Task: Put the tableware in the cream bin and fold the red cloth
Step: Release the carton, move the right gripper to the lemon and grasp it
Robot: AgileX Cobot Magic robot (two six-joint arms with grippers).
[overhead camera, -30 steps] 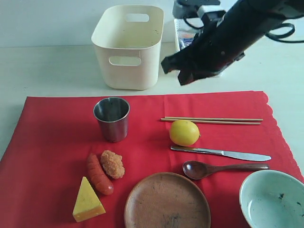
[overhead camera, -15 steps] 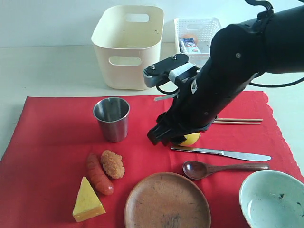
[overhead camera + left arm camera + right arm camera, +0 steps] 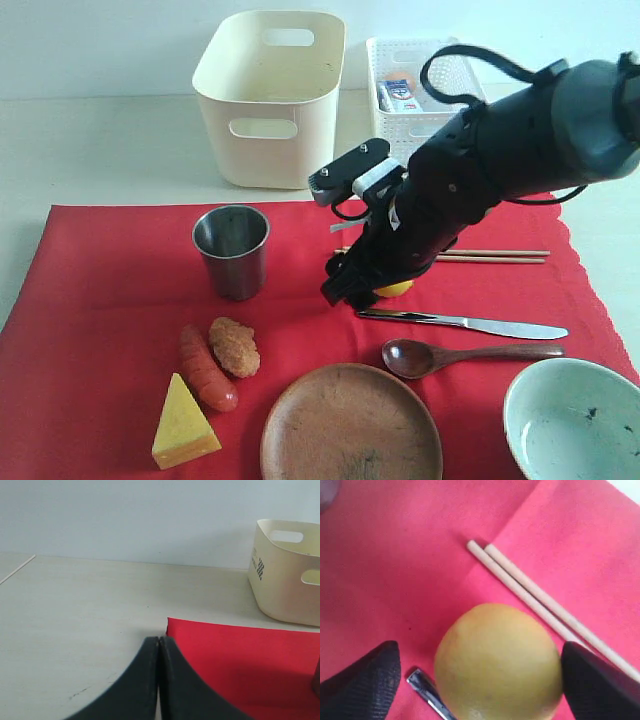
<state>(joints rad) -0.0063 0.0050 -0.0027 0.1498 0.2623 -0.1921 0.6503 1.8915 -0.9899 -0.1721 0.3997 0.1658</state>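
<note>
The red cloth [image 3: 110, 300] carries the steel cup [image 3: 231, 250], chopsticks [image 3: 500, 255], knife [image 3: 470, 323], dark spoon [image 3: 450, 354], brown plate [image 3: 350, 425] and pale bowl [image 3: 572, 420]. The cream bin [image 3: 268, 100] stands behind the cloth with nothing visible inside. My right gripper [image 3: 360, 285] is low over the lemon [image 3: 396, 289]. In the right wrist view the gripper [image 3: 480, 655] is open with a finger on each side of the lemon [image 3: 497, 660], between the chopsticks [image 3: 530, 592] and the knife's end [image 3: 427, 692]. My left gripper [image 3: 158, 642] is shut and empty over the table by the cloth's corner [image 3: 240, 650].
A white lattice basket [image 3: 415, 80] holding a milk carton [image 3: 398, 95] stands right of the bin. A sausage [image 3: 205, 368], a fried nugget [image 3: 235, 346] and a cheese wedge [image 3: 183, 433] lie at the cloth's front left. The left arm is outside the exterior view.
My right arm has come down from above the basket to the cloth, and its open fingers now straddle the lemon. The tableware has not moved.
</note>
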